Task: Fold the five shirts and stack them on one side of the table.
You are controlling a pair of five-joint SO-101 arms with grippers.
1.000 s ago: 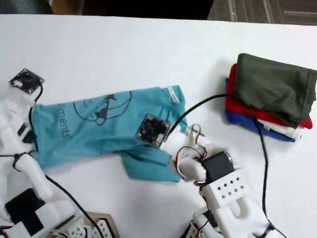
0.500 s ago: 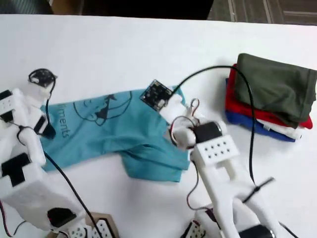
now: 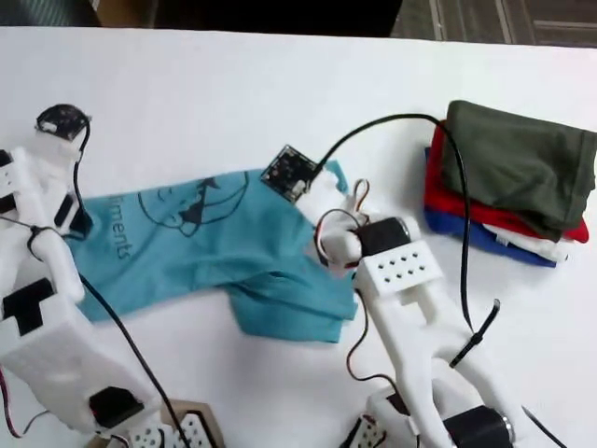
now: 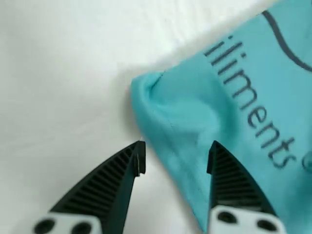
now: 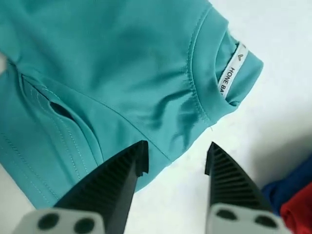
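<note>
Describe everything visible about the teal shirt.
The teal shirt lies mostly flat on the white table. It looks like soft knit, with a dark printed graphic, lettering, and a stitched collar holding a white tag. The left end effector is open over one corner, the right end effector open beside the collar.

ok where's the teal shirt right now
In the high view the teal shirt lies left of centre on the table, left gripper at its corner, right gripper by its collar, folded stack to its right.
</note>
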